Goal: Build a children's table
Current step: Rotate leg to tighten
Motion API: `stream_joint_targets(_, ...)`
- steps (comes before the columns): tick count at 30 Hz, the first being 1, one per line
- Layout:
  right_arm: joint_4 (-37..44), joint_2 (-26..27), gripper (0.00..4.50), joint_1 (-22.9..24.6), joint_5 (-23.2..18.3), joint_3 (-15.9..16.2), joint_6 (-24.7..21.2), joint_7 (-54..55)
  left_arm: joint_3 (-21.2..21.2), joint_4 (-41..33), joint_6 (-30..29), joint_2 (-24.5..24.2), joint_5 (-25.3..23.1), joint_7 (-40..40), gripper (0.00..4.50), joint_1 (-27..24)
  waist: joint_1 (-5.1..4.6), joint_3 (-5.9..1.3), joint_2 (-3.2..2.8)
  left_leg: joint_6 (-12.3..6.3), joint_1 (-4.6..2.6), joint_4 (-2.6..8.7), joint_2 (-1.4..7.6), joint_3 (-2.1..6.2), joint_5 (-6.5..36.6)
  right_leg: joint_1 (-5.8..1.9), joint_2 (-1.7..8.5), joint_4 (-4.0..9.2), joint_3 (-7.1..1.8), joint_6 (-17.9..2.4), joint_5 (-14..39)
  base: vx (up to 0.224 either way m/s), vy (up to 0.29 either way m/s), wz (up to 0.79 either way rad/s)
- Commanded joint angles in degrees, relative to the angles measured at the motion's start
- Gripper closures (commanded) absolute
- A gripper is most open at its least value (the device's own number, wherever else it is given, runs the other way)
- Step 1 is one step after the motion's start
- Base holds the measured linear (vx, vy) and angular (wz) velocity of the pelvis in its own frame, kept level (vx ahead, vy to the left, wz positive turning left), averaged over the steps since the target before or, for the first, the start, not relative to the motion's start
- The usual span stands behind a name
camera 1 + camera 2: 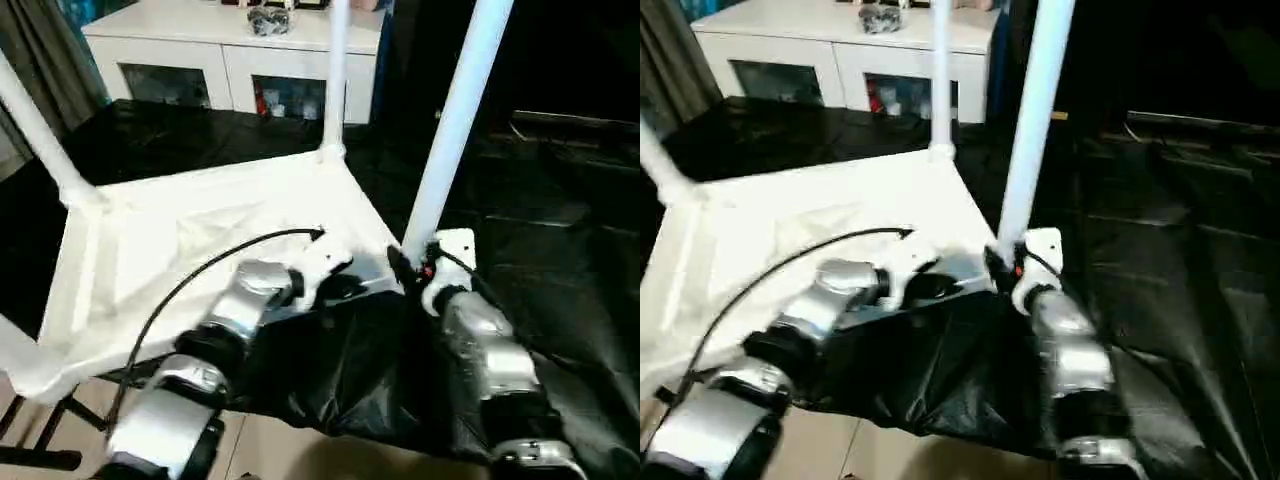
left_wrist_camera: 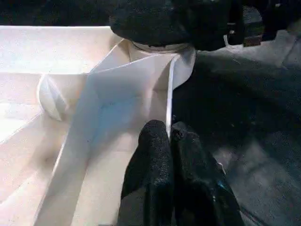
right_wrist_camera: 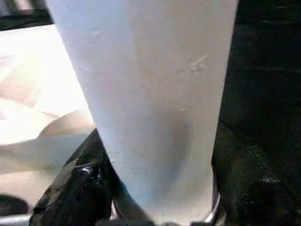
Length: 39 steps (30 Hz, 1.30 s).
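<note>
White plastic tabletop [image 1: 180, 260] and legs [image 1: 455, 120] show no readable writing.

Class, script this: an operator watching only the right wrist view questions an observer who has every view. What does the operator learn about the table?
Operator: The right gripper grips a white leg. What is it standing in?
Observer: A corner socket of the upturned tabletop.
Operator: Other legs fitted?
Observer: A far leg and a left leg stand upright in their corners.
Operator: And the left gripper?
Observer: Pinched shut on the tabletop's rim beside that socket.
</note>
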<state>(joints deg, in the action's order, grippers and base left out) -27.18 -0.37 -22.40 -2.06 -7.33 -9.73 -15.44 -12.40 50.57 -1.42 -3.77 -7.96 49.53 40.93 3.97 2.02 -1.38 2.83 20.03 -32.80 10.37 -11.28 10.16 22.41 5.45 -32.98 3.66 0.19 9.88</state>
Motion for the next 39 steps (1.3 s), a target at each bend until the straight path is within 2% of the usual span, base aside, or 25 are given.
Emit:
stream_joint_targets(1, -0.7, 5.0, 1.65, -0.2, -0.5, 6.5, -1.3, -2.6, -1.9, -1.4, 1.6, 5.5, 1.2, -2.5, 4.50, 0.3, -0.31, -2.28, 0.81, -0.26, -0.85, 4.81, 2.32, 1.97, 24.1, -0.64, 3.44, 6.06, -2.00, -5.3, 32.2, 0.000, 0.000, 0.00)
stream_joint_targets(4, -0.2, 4.7, 1.27, -0.1, -1.1, 5.1, -1.0, -1.9, -2.3, -1.4, 2.1, 4.9, 0.7, -1.6, 4.50, 0.1, -0.37, -2.41, 0.73, -0.61, -0.41, 4.94, 2.47, 1.90, 22.4, -0.93, 3.38, 5.59, -2.17, -6.3, 28.2, 0.000, 0.000, 0.00)
stream_joint_targets(5, -0.1, 2.9, 1.11, 0.0, -0.9, 5.1, -0.6, -3.3, -2.5, -1.3, 2.6, 3.8, 0.5, -0.6, 4.50, -0.1, -0.29, -2.46, 0.84, -0.93, -0.43, 4.87, 2.46, 1.72, 21.5, -1.00, 3.37, 5.40, -2.27, -7.1, 26.0, 0.000, 0.000, 0.00)
stream_joint_targets(8, 1.3, 0.3, 1.00, 0.7, -1.4, 5.0, -1.1, -6.2, -2.4, -0.8, 3.2, 2.4, 0.0, -0.1, 4.50, -0.1, -0.16, -2.50, 0.94, -1.62, -0.28, 4.78, 2.45, 1.54, 20.1, -1.28, 3.31, 5.13, -2.35, -8.0, 23.6, 0.000, 0.000, 0.00)
stream_joint_targets(10, 2.4, -1.4, 0.67, 1.2, -2.4, 5.0, -1.7, -9.5, -2.4, -0.7, 3.5, 1.9, -0.1, 0.4, 4.50, -0.2, 0.08, -2.58, 1.25, -2.45, -0.08, 4.65, 2.49, 1.44, 18.2, -1.60, 3.41, 4.89, -2.38, -8.5, 22.0, 0.000, 0.000, 0.00)
stream_joint_targets(11, 2.8, -2.1, 0.67, 1.4, -2.6, 5.2, -1.8, -10.7, -2.4, -0.7, 3.6, 1.8, -0.1, 0.4, 4.50, -0.2, 0.20, -2.62, 1.18, -2.60, -0.05, 4.59, 2.54, 1.38, 17.6, -1.62, 3.44, 4.83, -2.42, -8.7, 21.5, 0.000, 0.000, 0.00)
stream_joint_targets(12, 4.2, -5.1, 0.60, 2.3, -3.3, 5.6, -2.3, -15.0, -2.2, -0.6, 3.9, 1.4, -0.2, 0.8, 4.50, -0.2, 0.28, -2.56, 1.27, -2.85, 0.04, 4.57, 2.54, 1.34, 17.0, -1.65, 3.44, 4.80, -2.42, -8.8, 21.1, 0.000, 0.000, 0.00)
stream_joint_targets(13, 4.6, -5.9, 0.56, 2.5, -3.5, 5.7, -2.4, -16.1, -2.2, -0.6, 3.9, 1.3, -0.2, 0.7, 4.50, -0.2, 0.70, -2.58, 1.41, -3.28, -0.04, 4.46, 2.60, 1.31, 16.5, -1.80, 3.46, 4.79, -2.39, -8.8, 21.0, 0.000, 0.000, 0.00)
stream_joint_targets(14, 6.9, -10.2, 0.56, 3.8, -4.6, 6.4, -4.0, -21.9, -1.9, -0.5, 4.1, 1.0, -0.3, 0.6, 4.50, -0.2, 0.81, -2.60, 1.43, -3.51, -0.04, 4.40, 2.60, 1.20, 16.3, -1.77, 3.42, 4.75, -2.45, -8.7, 20.7, 0.000, 0.000, 0.00)
stream_joint_targets(15, 7.9, -11.9, 0.47, 4.3, -5.0, 6.6, -4.8, -24.1, -1.7, -0.5, 4.1, 0.9, -0.2, 0.5, 4.50, -0.2, 1.19, -2.61, 1.63, -4.10, 0.10, 4.33, 2.65, 1.22, 15.3, -2.06, 3.37, 4.57, -2.44, -8.6, 19.7, 0.000, 0.000, 0.00)
stream_joint_targets(16, 9.2, -14.4, 0.30, 5.1, -5.2, 6.8, -4.5, -26.8, -1.7, -0.6, 4.2, 0.8, -0.1, 0.7, 4.50, -0.2, 1.45, -2.61, 1.82, -4.51, -0.07, 4.20, 2.72, 1.07, 15.0, -1.89, 3.34, 4.62, -2.48, -8.8, 19.0, 0.000, 0.000, 0.00)
stream_joint_targets(17, 10.6, -16.8, 0.30, 5.8, -6.1, 6.4, -4.8, -29.5, -1.7, -0.7, 4.3, 0.8, 0.0, 0.8, 4.50, -0.3, 1.46, -2.63, 1.79, -4.69, 0.06, 4.14, 2.70, 1.08, 14.7, -1.93, 3.45, 4.50, -2.50, -9.1, 18.6, 0.000, 0.000, 0.00)
stream_joint_targets(18, 12.7, -20.7, 0.30, 6.7, -7.6, 5.2, -5.4, -33.6, -1.7, -0.8, 4.5, 0.6, 0.2, 1.2, 4.50, -0.4, 1.52, -2.62, 2.01, -5.15, 0.32, 4.09, 2.64, 1.12, 14.0, -2.25, 3.44, 4.45, -2.36, -9.1, 18.6, 0.000, 0.000, 0.00)
stream_joint_targets(20, 14.1, -23.3, 0.30, 7.3, -8.9, 4.7, -6.1, -36.8, -1.7, -0.8, 4.6, 0.6, 0.3, 1.1, 4.50, -0.5, 1.68, -2.60, 2.30, -5.91, 0.41, 3.94, 2.66, 1.09, 13.4, -2.29, 3.40, 4.44, -2.29, -9.1, 18.7, 0.000, 0.000, 0.00)
stream_joint_targets(24, 19.9, -29.4, 0.30, 9.5, -14.4, 4.2, -12.1, -45.9, 0.0, -2.8, 3.6, 0.3, 2.7, 2.3, 4.50, -0.8, 2.05, -2.58, 2.45, -6.42, 0.50, 3.82, 2.82, 1.19, 13.0, -2.31, 3.46, 4.55, -2.08, -8.9, 20.9, 0.000, 0.000, 0.00)
stream_joint_targets(26, 22.0, -30.6, 0.17, 9.8, -16.5, 4.7, -14.6, -48.0, 0.6, -5.2, 2.0, -0.7, 3.7, 3.5, 4.06, -1.1, 2.17, -2.66, 2.54, -6.52, 0.64, 3.75, 2.82, 1.16, 11.9, -2.21, 3.45, 4.36, -2.06, -9.3, 19.5, 0.000, 0.000, 0.00)
stream_joint_targets(29, 23.5, -30.7, 0.17, 9.7, -17.8, 5.9, -16.2, -49.3, 1.4, -9.8, -2.2, -2.2, 5.5, 6.0, 3.92, -2.1, 2.38, -2.96, 2.54, -6.77, 0.76, 3.50, 3.04, 1.05, 9.3, -2.29, 3.58, 3.60, -1.96, -11.5, 15.3, 0.000, 0.000, 0.00)
stream_joint_targets(30, 23.1, -29.2, 0.17, 8.7, -17.5, 6.9, -15.7, -48.3, 1.7, -16.5, -8.9, -4.4, 8.0, 10.2, 3.72, -3.8, 2.47, -3.18, 2.06, -6.55, 0.69, 3.38, 3.40, 1.04, 8.2, -2.14, 3.78, 3.18, -1.97, -12.6, 13.4, 0.000, 0.000, 0.00)
stream_joint_targets(31, 22.6, -28.0, 0.17, 8.0, -17.3, 7.3, -15.4, -47.5, 1.5, -19.9, -12.2, -5.8, 9.0, 12.6, 3.72, -4.8, 2.26, -3.18, 1.97, -6.33, 0.89, 3.42, 3.50, 1.02, 6.7, -2.00, 3.49, 2.79, -1.90, -13.8, 10.7, 0.000, 0.000, 0.00)
stream_joint_targets(33, 21.8, -25.7, 0.17, 6.8, -17.3, 7.7, -15.5, -46.0, 0.6, -25.6, -17.3, -9.3, 10.1, 16.5, 3.46, -6.8, 2.01, -3.13, 2.08, -6.19, 0.65, 3.23, 3.28, 0.82, 6.1, -1.79, 3.01, 2.51, -1.85, -14.8, 7.6, 0.000, 0.000, 0.00)
stream_joint_targets(34, 21.1, -23.7, 0.17, 5.8, -17.4, 8.3, -15.6, -45.1, -0.2, -29.8, -21.4, -12.6, 10.6, 19.3, 3.39, -8.5, 2.09, -3.05, 2.33, -6.23, 0.78, 3.33, 3.29, 0.92, 5.6, -1.93, 3.25, 2.21, -1.90, -15.4, 6.7, 0.000, 0.000, 0.00)
stream_joint_targets(36, 20.6, -22.1, 0.17, 5.1, -17.4, 8.9, -15.6, -44.4, -0.8, -32.9, -24.3, -15.1, 10.9, 21.3, 3.29, -9.8, 1.91, -3.09, 2.10, -5.75, 0.48, 3.37, 3.34, 0.79, 5.3, -1.73, 3.12, 1.85, -1.95, -15.6, 6.5, 0.000, 0.000, 0.00)
stream_joint_targets(37, 20.2, -21.0, 0.17, 4.7, -17.4, 9.5, -15.6, -44.1, -1.1, -34.9, -25.9, -16.9, 11.2, 22.6, 3.19, -10.8, 1.67, -2.79, 2.04, -5.45, 0.43, 3.43, 3.17, 0.62, 6.1, -1.52, 2.87, 2.23, -2.01, -15.3, 7.4, 0.000, 0.000, 0.00)
stream_joint_targets(38, 18.5, -18.2, 0.17, 3.5, -16.9, 10.7, -15.2, -42.9, -1.4, -38.7, -29.0, -20.3, 11.7, 24.3, 3.19, -12.7, 1.68, -2.87, 2.34, -4.97, 0.25, 3.41, 3.28, 0.66, 6.6, -1.59, 3.05, 2.05, -2.05, -15.4, 7.5, 0.000, 0.000, 0.00)
stream_joint_targets(39, 17.2, -16.3, 0.17, 2.7, -16.5, 11.6, -14.9, -42.0, -1.5, -40.9, -30.7, -22.4, 12.1, 24.9, 3.12, -14.0, 1.45, -2.67, 2.36, -4.60, 0.60, 3.70, 3.18, 0.69, 6.8, -1.56, 2.99, 2.12, -2.11, -15.1, 8.6, 0.000, 0.000, 0.00)
